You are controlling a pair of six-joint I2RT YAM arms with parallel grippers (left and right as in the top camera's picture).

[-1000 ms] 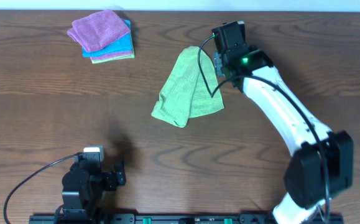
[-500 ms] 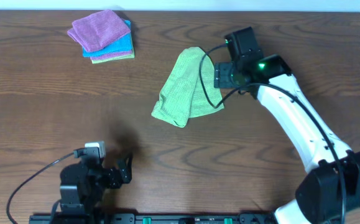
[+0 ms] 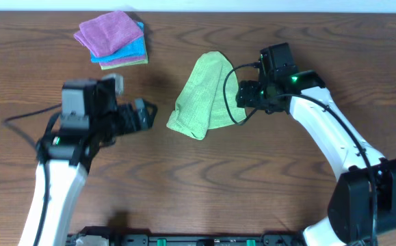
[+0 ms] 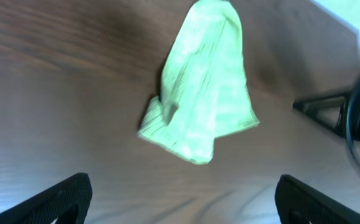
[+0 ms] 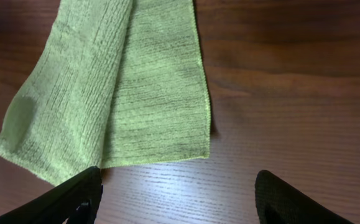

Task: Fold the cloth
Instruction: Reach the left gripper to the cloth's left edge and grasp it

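The lime-green cloth [image 3: 203, 97] lies loosely folded on the wooden table, narrow at the far end and wider toward the front. It shows in the left wrist view [image 4: 203, 87] and in the right wrist view [image 5: 117, 87]. My left gripper [image 3: 145, 113] is open and empty, just left of the cloth's lower corner; its fingertips frame bare table [image 4: 183, 202]. My right gripper [image 3: 242, 97] is open and empty, at the cloth's right edge; its fingertips [image 5: 176, 199] sit just in front of the cloth's near edge. The white tag is not visible.
A stack of folded cloths, purple [image 3: 107, 31] over turquoise-blue [image 3: 130, 51], sits at the table's back left. The table's far edge runs along the top of the overhead view.
My left arm has swung up from the front edge to just left of the cloth. My right gripper has drawn back a little toward the front and down. The cloth has not moved.
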